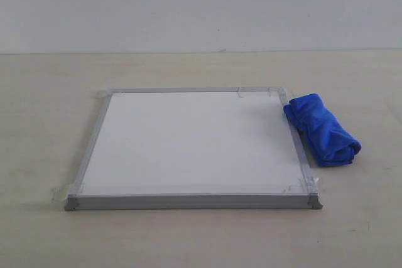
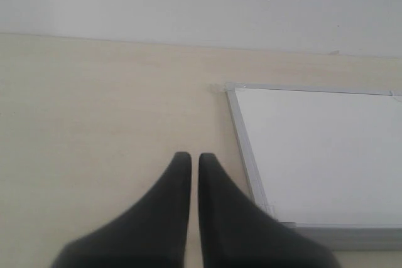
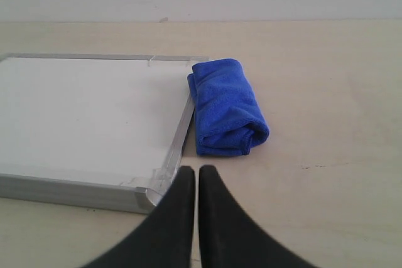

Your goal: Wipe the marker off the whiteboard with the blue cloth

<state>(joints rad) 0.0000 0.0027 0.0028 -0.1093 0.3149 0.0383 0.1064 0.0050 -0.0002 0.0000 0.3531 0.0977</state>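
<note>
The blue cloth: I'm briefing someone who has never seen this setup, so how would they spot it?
On the pale table lies a square whiteboard with a grey frame. Against its right edge in the exterior view, near the far corner, sits the blue cloth. It is the only vividly coloured, soft, rolled thing there.

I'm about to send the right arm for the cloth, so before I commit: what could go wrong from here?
1. The blue cloth lies against the frame of the whiteboard, so a finger may catch the frame.
2. The right gripper looks shut; it must open before any grasp.
3. No marker line shows on the board in any view, so where to wipe is unclear.
</note>
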